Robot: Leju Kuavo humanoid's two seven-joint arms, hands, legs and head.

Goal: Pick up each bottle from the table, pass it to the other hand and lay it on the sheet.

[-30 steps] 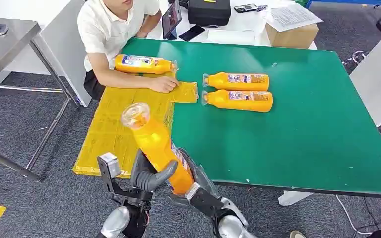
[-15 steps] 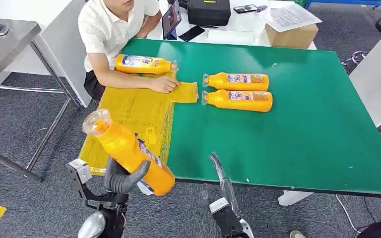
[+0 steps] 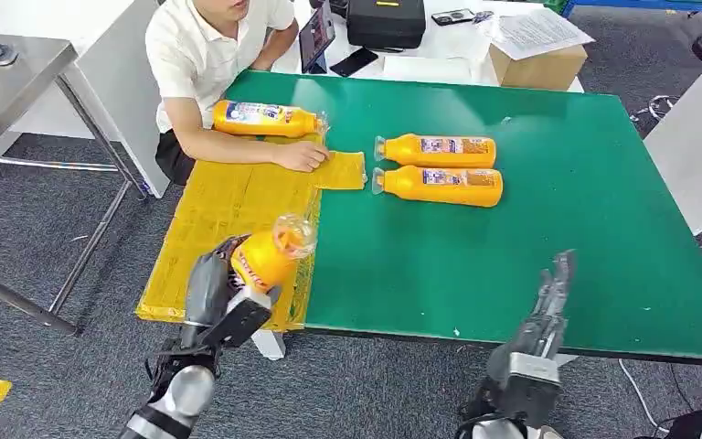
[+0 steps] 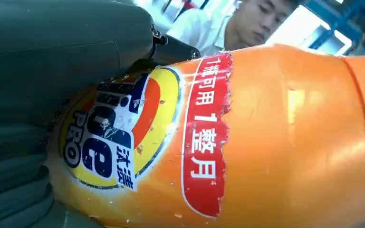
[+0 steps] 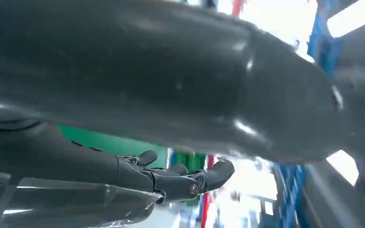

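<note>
Your left hand [image 3: 224,297] grips the bottle [image 3: 265,256] above the near edge of the sheet [image 3: 228,206]; your right hand [image 3: 548,302] hovers spread, well apart. Release too near that desk [image 3: 512,256] edge and it could roll off.

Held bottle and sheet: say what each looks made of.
Held bottle: probably glossy orange plastic, given the highlights, clear cap and printed label torn at its edge. The left hand grips it.
Sheet: thin yellow sheet, maybe film or paper; it lies flat with faint creases.
</note>
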